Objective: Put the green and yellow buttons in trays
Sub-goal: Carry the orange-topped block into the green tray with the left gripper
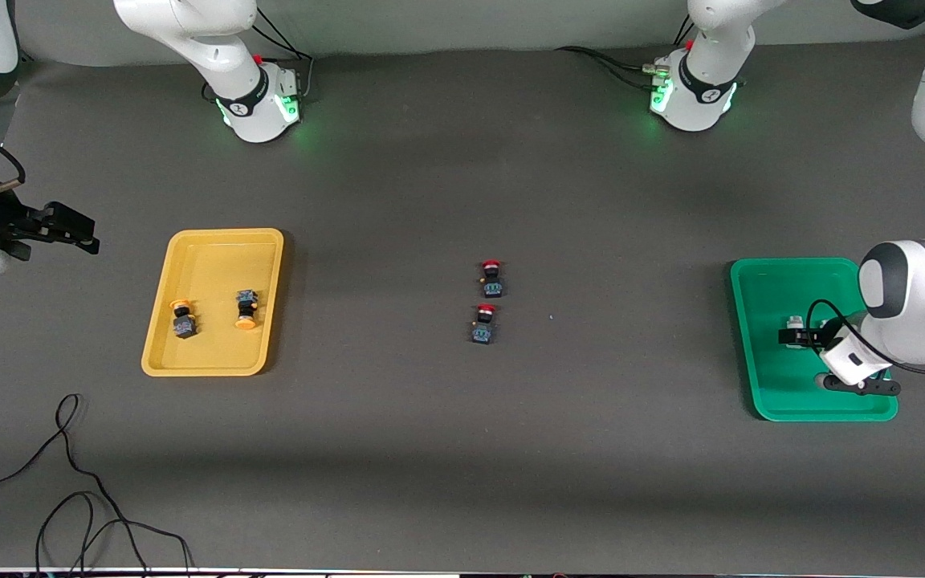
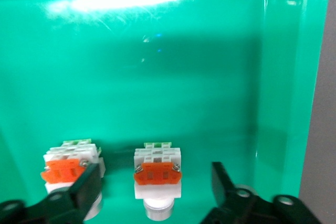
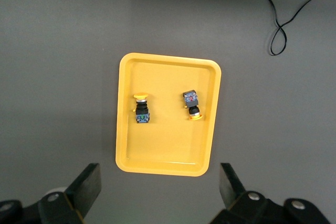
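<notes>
1. The left hand (image 2: pixel 157 192) sits low inside the green tray (image 1: pixel 755 337), fingers spread, with one white button (image 2: pixel 157 174) lying loose between them (touching neither finger).
2. A second white button (image 2: pixel 71 166) lies just beside one finger (image 2: pixel 84 190); the tray's raised rim stands close by the other.
3. The right hand (image 3: pixel 157 192) hangs, fingers spread and empty, high over the yellow tray (image 3: pixel 126 150), where two yellow-capped buttons (image 3: pixel 142 109) lie well apart.
4. Two red-capped switches (image 1: pixel 488 311) lie mid-desk (image 1: pixel 462 449), between the trays, open room all round.
</notes>
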Robot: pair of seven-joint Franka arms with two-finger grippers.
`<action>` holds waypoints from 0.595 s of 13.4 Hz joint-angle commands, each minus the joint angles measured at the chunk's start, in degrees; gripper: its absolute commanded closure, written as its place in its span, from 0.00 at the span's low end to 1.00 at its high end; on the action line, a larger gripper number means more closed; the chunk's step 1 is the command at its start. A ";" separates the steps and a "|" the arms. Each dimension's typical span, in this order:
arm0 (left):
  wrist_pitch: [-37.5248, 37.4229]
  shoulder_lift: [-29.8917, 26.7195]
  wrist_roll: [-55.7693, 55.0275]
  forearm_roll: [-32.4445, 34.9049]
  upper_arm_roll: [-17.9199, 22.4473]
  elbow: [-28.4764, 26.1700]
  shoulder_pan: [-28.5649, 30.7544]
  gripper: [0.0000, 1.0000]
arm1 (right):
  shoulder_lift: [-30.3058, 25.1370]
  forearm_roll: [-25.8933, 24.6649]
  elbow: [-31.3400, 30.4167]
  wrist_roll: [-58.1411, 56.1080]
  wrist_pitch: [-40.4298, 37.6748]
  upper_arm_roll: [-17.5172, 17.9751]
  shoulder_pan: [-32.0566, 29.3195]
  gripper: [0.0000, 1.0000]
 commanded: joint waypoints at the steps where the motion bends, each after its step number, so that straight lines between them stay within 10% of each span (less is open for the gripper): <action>1: -6.11 -5.65 0.44 0.43 0.01 -0.06 -0.09 0.01 | -0.17 2.23 0.79 1.52 0.08 -0.27 0.25 0.00; 8: -34.75 -15.95 0.35 -0.36 -2.35 14.50 -1.93 0.01 | -0.26 6.37 0.88 1.35 0.08 -1.23 -0.27 0.00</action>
